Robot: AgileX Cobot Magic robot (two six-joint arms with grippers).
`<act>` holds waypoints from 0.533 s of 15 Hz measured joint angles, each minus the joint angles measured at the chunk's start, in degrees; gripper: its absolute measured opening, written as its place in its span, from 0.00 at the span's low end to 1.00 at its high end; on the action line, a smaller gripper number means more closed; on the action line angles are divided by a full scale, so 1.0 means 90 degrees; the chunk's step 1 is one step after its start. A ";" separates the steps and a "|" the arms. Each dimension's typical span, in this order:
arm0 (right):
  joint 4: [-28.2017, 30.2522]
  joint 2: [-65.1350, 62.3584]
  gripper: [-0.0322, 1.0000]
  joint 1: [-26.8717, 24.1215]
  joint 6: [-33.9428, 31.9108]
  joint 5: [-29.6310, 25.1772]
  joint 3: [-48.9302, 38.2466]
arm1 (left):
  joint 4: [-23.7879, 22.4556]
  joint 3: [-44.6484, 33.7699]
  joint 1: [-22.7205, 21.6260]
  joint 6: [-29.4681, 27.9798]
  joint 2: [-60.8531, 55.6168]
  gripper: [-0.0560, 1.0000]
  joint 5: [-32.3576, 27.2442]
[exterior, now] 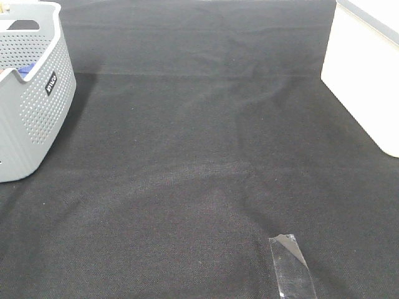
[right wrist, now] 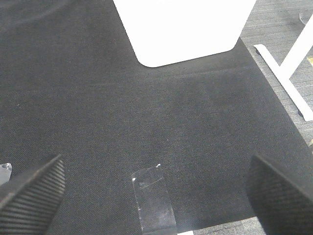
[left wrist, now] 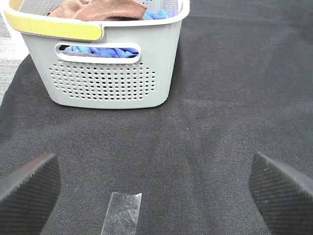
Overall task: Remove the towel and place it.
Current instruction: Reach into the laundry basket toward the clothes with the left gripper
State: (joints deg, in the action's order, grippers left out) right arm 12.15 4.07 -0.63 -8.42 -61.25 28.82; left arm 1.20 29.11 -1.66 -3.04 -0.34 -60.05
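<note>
The brown towel lies bunched in the top of a grey perforated basket, over a blue cloth that shows through the handle slot. In the exterior high view the basket stands at the far left edge, and only a bit of blue shows inside it. My left gripper hangs open and empty above the black mat, a short way in front of the basket. My right gripper is open and empty too, facing a white box. Neither gripper appears in the exterior high view.
The white box stands at the right edge of the black mat. A strip of clear tape is stuck near the front. Tape strips also lie below each gripper. A white table leg stands beyond the mat.
</note>
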 joint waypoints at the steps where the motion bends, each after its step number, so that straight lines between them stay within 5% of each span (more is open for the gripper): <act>1: 0.0000 0.0000 0.96 0.0000 0.0000 0.0000 0.0000 | -0.0025 0.0000 0.0000 0.0000 0.0000 0.99 0.0000; 8: 0.0000 0.0000 0.96 0.0000 0.0000 0.0000 0.0000 | -0.0134 0.0000 0.0000 0.0089 0.0000 0.99 0.0000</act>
State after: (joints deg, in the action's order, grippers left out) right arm 12.15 4.07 -0.63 -8.42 -61.25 28.82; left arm 0.00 29.11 -1.66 -2.23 -0.34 -60.05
